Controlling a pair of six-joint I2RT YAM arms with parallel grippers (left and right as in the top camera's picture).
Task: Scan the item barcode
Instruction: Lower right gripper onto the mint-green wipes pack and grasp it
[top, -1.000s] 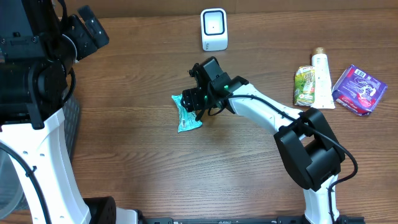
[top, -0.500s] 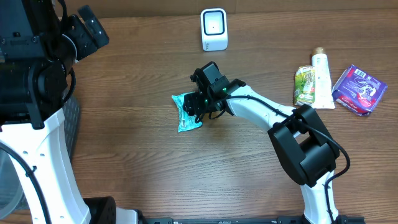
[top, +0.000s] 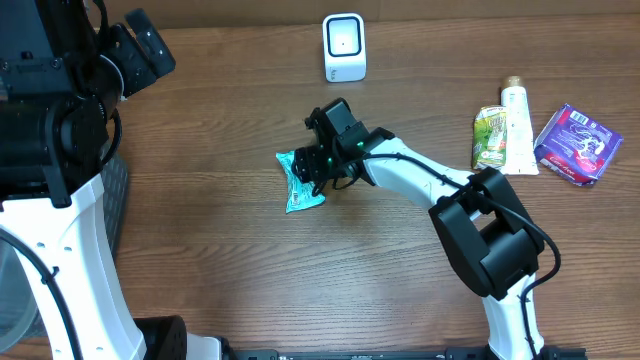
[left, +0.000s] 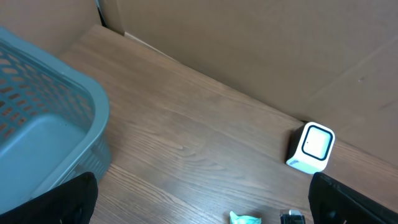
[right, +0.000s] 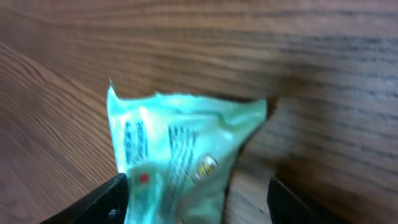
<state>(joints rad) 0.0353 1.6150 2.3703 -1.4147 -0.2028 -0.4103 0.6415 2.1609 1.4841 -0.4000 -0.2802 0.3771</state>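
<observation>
On the tabletop (right: 311, 74), right fingers (right: 109, 199) stand apart, straddling the teal packet (right: 180, 143). Near the grey basket (left: 93, 112), left fingers (left: 56, 202) spread wide.

Wood-grain tabletop (top: 220, 260). Teal packet (top: 298, 185) lies near centre. White scanner (top: 344, 47) stands at far edge. Right side: green pouch (top: 489, 138) touching white tube (top: 517, 125), purple packet (top: 578, 143) just beside.
</observation>
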